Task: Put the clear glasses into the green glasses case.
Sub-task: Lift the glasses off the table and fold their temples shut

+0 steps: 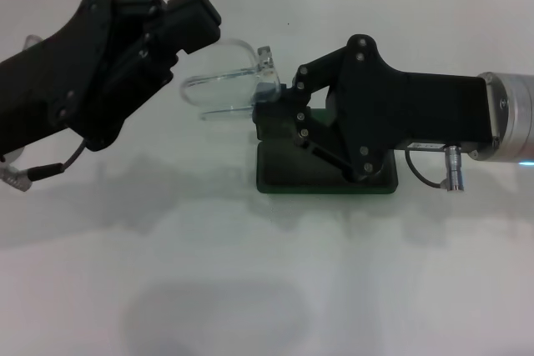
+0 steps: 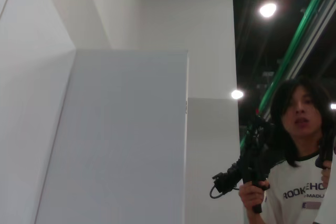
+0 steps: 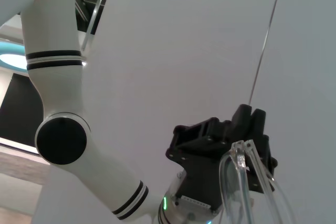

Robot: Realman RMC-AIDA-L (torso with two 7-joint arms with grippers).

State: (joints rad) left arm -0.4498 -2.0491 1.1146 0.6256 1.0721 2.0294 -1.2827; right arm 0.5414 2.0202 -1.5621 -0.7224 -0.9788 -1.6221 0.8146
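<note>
The clear glasses (image 1: 229, 77) are up in the air, not in the green glasses case (image 1: 325, 179) yet. The right gripper (image 1: 279, 106) pinches them at one end, prob. near the hinge of an arm, so the rest sticks out toward the left gripper (image 1: 188, 31). The left gripper is close to the other end of the glasses, just beside them. It's clenched, but I can't tell if it's touching them.

The case sits on the white worktop (image 1: 250, 289), right under the right gripper, mostly hidden by it. I can't see if the lid is up.

I think the glasses are held high so the left gripper can help fold or turn them before they go down into the case.

In the right wrist view the glasses (image 3: 252, 182) show up close, w/ the left gripper (image 3: 226, 145) behind.
</note>
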